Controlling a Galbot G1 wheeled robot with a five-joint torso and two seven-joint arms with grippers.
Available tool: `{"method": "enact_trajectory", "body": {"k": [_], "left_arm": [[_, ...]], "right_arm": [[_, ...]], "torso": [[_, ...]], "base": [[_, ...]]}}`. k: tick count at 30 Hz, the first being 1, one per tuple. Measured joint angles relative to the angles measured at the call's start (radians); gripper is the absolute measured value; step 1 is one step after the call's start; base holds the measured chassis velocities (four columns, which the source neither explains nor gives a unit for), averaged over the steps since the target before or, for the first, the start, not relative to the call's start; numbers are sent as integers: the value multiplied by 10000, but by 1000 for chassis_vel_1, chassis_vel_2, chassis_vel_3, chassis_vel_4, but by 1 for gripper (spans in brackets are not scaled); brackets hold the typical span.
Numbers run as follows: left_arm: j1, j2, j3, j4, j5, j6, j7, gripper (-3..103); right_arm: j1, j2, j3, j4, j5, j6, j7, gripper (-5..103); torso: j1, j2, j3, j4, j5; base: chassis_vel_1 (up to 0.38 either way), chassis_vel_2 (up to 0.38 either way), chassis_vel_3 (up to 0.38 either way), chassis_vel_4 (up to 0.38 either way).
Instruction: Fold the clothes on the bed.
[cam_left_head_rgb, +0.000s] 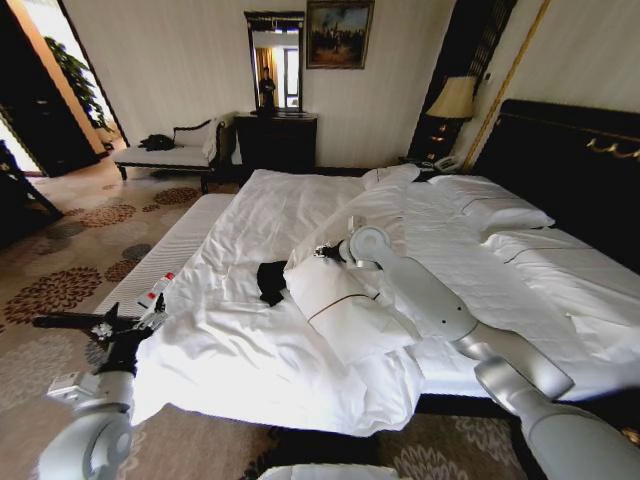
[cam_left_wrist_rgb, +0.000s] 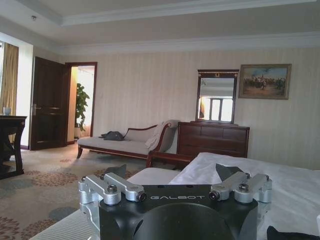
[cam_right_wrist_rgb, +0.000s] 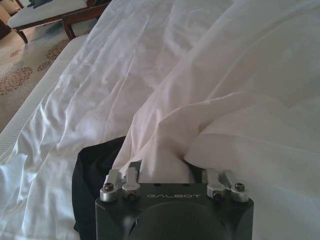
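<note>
Bed (cam_left_head_rgb: 300, 210) with rumpled white duvet, patterned carpet (cam_left_head_rgb: 90, 230), left pincer (cam_left_head_rgb: 120, 325) spread, right pincer (cam_left_head_rgb: 325, 252) closing on white bedding.

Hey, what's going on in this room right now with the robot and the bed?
A two-armed robot is at a big white bed to fold a black T-shirt. The shirt lies bunched on the sheet, partly covered by white bedding. The right gripper is out over the bed, closing on that bedding beside the shirt. The left gripper hangs open off the bed's near edge, holding nothing. The shirt is not yet folded.
</note>
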Motion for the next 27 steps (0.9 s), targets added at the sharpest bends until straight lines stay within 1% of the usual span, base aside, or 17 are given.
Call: {"method": "enact_trajectory", "body": {"k": [1,2,6,8,9,10,11,14,15,17,19,20,22,23,25,26,27], "left_arm": [[13,-19,1,-15,11,0,-1,100],[13,-19,1,-15,11,0,-1,100],[65,-107,33,-120,68,0,-4,100],[79,-127,56,-163,90,7,-4,100],[89,-136,75,-192,112,15,-4,100],[89,-136,75,-192,112,15,-4,100],[98,-143,87,-215,126,19,-4,100],[110,-147,101,-261,149,31,-4,100],[110,-147,101,-261,149,31,-4,100],[105,-115,104,-261,149,32,-13,100],[98,-101,110,-257,148,33,-13,100],[61,-48,146,-239,143,33,-16,100],[-7,12,220,-210,132,42,-17,100],[-7,12,220,-210,132,42,-17,100],[-100,84,360,-151,137,57,-20,100],[-100,84,360,-151,137,57,-20,100],[-127,104,404,-119,148,58,-20,100]], "right_arm": [[-23,-16,23,25,-10,11,-15,50],[-23,-16,23,25,-10,11,-15,50],[-203,13,153,178,-137,203,-195,28],[-258,18,182,244,-185,270,-264,28],[-321,16,226,320,-245,349,-342,22],[-321,16,226,320,-245,349,-342,22],[-374,9,279,380,-284,412,-401,17],[-885,-49,866,874,-865,1303,-1025,3],[-885,-49,866,874,-865,1303,-1025,3],[-1785,-246,1835,1589,-1493,2157,-1671,1],[-2098,-362,2140,1792,-1700,2405,-1883,1],[-2811,-648,2829,2202,-2103,2853,-2350,1],[-3753,-996,3908,2771,-2402,3268,-2820,1],[-3753,-996,3908,2771,-2402,3268,-2820,1],[-5127,-1294,5455,3572,-2733,3704,-3428,1],[-5127,-1294,5455,3572,-2733,3704,-3428,1],[-5651,-1367,5957,3848,-2855,3833,-3612,1]], "torso": [[0,0,0,0,0],[0,0,0,0,0],[0,0,0,0,0],[0,0,0,2,0],[0,0,0,2,1],[0,0,0,2,1],[0,0,0,3,0],[0,-1,0,4,0],[0,-1,0,4,0],[0,0,0,6,1],[0,0,0,6,1],[0,0,0,3,2],[-1,-1,0,-1,4],[-1,-1,0,-1,4],[0,0,-1,-1,4],[0,0,-1,-1,4],[0,0,-1,-2,4]], "base": [[0,0,0,0],[0,0,0,0],[0,0,0,0],[0,0,0,0],[0,0,0,0],[0,0,0,0],[0,0,0,0],[0,0,0,0],[0,0,0,0],[0,0,0,0],[0,0,0,0],[0,0,0,0],[0,0,0,0],[0,0,0,0],[0,0,0,0],[0,0,0,0],[0,0,0,0]]}}
